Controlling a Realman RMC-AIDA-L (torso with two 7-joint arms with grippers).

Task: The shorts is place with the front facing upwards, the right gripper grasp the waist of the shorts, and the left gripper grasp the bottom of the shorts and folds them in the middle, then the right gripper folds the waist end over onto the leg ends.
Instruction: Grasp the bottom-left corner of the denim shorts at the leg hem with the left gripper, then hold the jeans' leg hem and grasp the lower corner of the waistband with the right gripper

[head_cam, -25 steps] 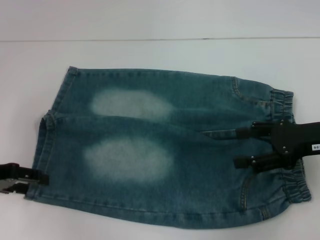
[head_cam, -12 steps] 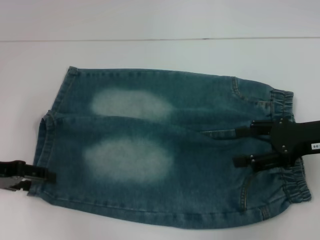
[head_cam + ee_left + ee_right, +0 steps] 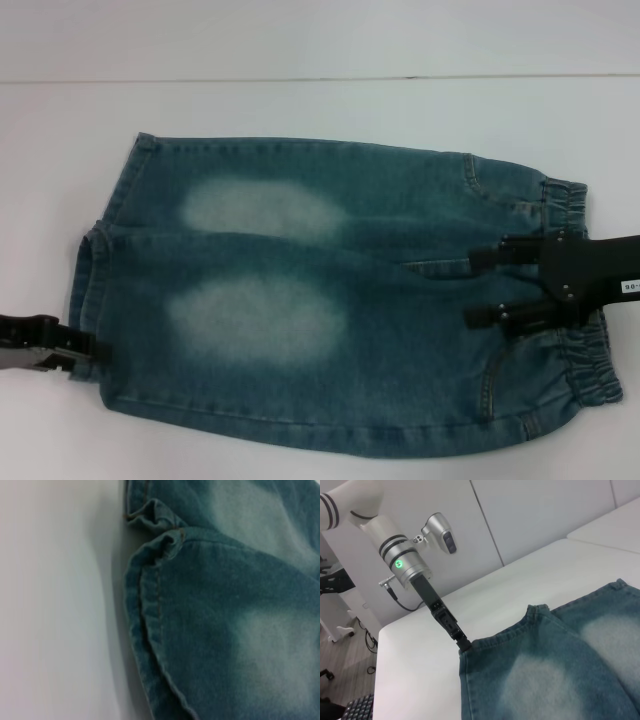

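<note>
The blue-green denim shorts [image 3: 330,300] lie flat, front up, with two pale oval patches. The waist of the shorts [image 3: 590,375], a gathered elastic band, is at the right. The bottom of the shorts [image 3: 90,270] is at the left, its stitched hem [image 3: 145,615] filling the left wrist view. My right gripper [image 3: 480,287] is over the fabric just inside the waistband, open, with its two black fingers pointing toward the legs. My left gripper [image 3: 85,352] is at the near leg's hem corner, which is drawn inward, and is closing on that hem. The right wrist view shows the left gripper [image 3: 462,642] touching that corner.
The white table [image 3: 320,110] runs back to a pale wall. In the right wrist view the table's edge [image 3: 380,645] drops to a floor with cables and a keyboard. My left arm [image 3: 405,562] reaches in from that side.
My left gripper has moved up and in onto the near leg's hem, and that hem corner has pulled inward. My right gripper has drifted slightly toward the far side.
</note>
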